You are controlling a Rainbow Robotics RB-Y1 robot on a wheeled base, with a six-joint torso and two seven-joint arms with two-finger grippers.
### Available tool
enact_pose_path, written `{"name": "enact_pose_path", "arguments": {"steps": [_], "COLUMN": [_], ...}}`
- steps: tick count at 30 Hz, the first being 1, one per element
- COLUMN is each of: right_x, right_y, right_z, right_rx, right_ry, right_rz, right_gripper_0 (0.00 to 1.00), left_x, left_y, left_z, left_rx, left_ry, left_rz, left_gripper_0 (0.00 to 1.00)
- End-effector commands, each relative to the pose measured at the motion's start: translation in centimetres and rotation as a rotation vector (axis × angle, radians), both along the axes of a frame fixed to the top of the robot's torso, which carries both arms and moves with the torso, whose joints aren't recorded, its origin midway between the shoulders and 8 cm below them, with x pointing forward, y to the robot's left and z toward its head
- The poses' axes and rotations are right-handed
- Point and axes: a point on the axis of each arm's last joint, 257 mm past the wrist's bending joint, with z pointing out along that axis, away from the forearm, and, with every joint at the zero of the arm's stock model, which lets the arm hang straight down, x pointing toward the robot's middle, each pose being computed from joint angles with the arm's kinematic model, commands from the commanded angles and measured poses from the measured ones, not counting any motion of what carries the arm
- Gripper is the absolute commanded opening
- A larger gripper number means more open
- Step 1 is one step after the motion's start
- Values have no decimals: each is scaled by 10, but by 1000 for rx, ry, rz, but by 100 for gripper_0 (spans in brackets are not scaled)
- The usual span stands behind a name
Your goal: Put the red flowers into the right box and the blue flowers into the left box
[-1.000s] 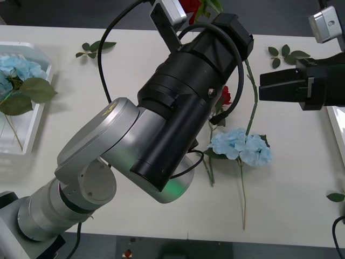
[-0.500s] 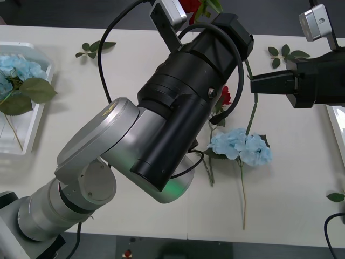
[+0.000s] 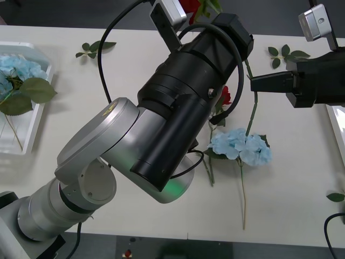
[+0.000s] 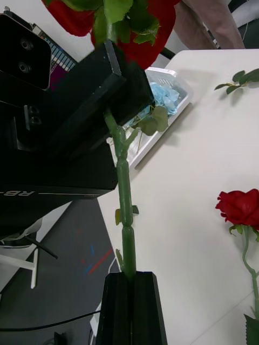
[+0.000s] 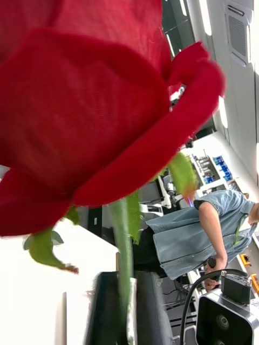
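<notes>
We see the left arm raised high across the middle of the front view, its end effector (image 5: pixel 127 310) just opening around the green stem of a red rose (image 5: pixel 91 91); in the left wrist view the bloom looms just past the black fingers (image 5: pixel 105 307), with the stem running down between them. In the front view only a scrap of that bloom (image 3: pixel 190 5) peeks out at the far edge of the counter (image 3: pixel 291 189), above the arm's wrist.

The right end effector (image 4: pixel 131 302) comes in from the right side, and in its own wrist view its two black fingers (image 4: pixel 148 307) are pressed together around the lower end of the same stem (image 4: pixel 124 205), so the right arm has hold of the rose as the left lets go. In the front view its tip (image 3: pixel 259 83) sits just beside the left arm's wrist.

Below the left arm, a second red rose (image 3: pixel 225 96) lies on the counter, largely hidden; it also appears in the right wrist view (image 4: pixel 242 207). Just in front of it lies a blue flower (image 3: pixel 241 145), its thin stem pointing toward the near edge.

The left box (image 3: pixel 38 127) sits at the counter's left edge with blue flowers (image 3: pixel 19 67) and large green leaves already in it. A sliver of the right box (image 3: pixel 339 127) shows at the right edge. Loose leaf sprigs (image 3: pixel 96 47) lie on the far part of the counter.
</notes>
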Motion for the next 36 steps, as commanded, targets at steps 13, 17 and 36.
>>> {"name": "enact_pose_path", "arguments": {"steps": [13, 17, 36], "right_x": [-1, 4, 47], "right_y": [-2, -27, -221], "right_z": [13, 10, -25], "right_rx": [2, -73, -248], "right_ry": [-3, -12, 193], "right_rz": [-10, -59, -498], "right_gripper_0": [0, 0, 0], "left_x": [-2, -2, 11], "left_y": [5, 5, 37], "left_z": [4, 4, -24], "left_rx": [-26, -26, 16], "left_ry": [0, 0, 64], "left_rz": [-1, -1, 16], "left_gripper_0": [100, 100, 100]}}
